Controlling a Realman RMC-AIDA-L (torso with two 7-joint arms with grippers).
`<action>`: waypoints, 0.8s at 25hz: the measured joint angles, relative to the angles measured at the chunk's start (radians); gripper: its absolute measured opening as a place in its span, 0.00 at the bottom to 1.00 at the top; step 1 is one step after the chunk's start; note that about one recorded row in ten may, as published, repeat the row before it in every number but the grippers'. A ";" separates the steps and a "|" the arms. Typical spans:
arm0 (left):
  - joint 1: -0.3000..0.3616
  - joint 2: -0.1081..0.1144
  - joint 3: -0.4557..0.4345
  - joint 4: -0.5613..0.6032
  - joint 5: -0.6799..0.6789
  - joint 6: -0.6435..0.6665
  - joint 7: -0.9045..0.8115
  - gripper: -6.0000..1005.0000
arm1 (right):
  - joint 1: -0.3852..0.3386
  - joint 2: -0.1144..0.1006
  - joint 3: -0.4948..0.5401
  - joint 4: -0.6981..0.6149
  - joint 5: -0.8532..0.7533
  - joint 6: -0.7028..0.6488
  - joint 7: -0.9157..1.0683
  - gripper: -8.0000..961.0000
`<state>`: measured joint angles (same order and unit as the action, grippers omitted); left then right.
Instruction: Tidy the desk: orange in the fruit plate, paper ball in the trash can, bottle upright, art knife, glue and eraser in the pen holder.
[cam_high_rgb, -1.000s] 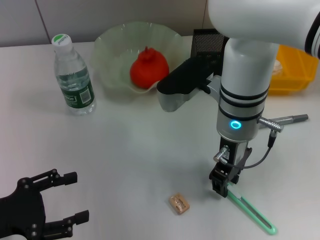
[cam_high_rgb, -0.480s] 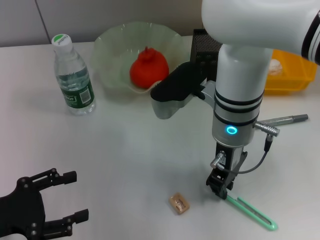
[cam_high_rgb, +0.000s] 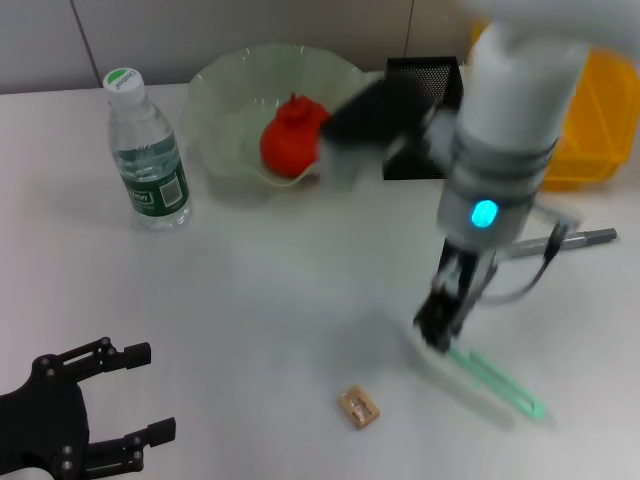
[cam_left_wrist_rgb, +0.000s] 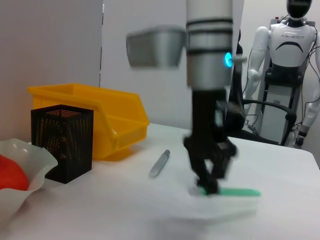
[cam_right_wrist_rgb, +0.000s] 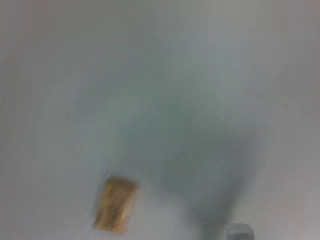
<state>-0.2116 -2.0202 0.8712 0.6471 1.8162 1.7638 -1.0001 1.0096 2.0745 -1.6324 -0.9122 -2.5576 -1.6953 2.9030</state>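
Your right end effector (cam_high_rgb: 440, 335) hangs low over the near right part of the bench (cam_high_rgb: 280, 300), its fingers clenched on one end of the green art knife (cam_high_rgb: 495, 380). Gripping an end rather than the middle makes sense, since the far end can trail and the knife can go tip-down into the pen holder (cam_high_rgb: 425, 110). From the left wrist view the knife (cam_left_wrist_rgb: 232, 192) looks just clear of the bench or barely brushing it; you cannot tell which.

The black mesh pen holder stands at the back, beside the yellow bin (cam_high_rgb: 590, 120), and the lift would need to carry the knife up and over to it. The small tan eraser (cam_high_rgb: 359, 408) lies near the front edge, close to the knife but apart from it, within easy reach of the same arm. A grey pen-like stick (cam_high_rgb: 580, 238) lies to the right; it may be the glue, though you cannot be sure.

The orange (cam_high_rgb: 293, 135) already sits in the pale fruit plate (cam_high_rgb: 220, 95), and the bottle (cam_high_rgb: 146, 150) stands upright at the back left, so those parts look done. No paper ball is plainly visible.

Your left end effector (cam_high_rgb: 110, 400) is parked at the near left corner, fingers spread and released, holding nothing.
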 joint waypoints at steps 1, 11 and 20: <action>0.000 0.000 0.000 0.000 0.000 0.000 0.000 0.81 | -0.012 0.000 0.059 -0.045 -0.040 -0.024 -0.014 0.19; -0.008 0.000 0.000 -0.013 -0.002 -0.010 0.000 0.81 | -0.086 -0.025 0.473 -0.449 -0.182 -0.083 -0.183 0.20; -0.014 -0.006 -0.009 -0.014 -0.005 -0.027 0.000 0.81 | -0.089 -0.034 0.610 -0.484 -0.146 0.098 -0.322 0.22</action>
<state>-0.2256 -2.0264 0.8624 0.6334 1.8115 1.7373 -1.0001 0.9204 2.0400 -1.0227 -1.3958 -2.7037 -1.5975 2.5806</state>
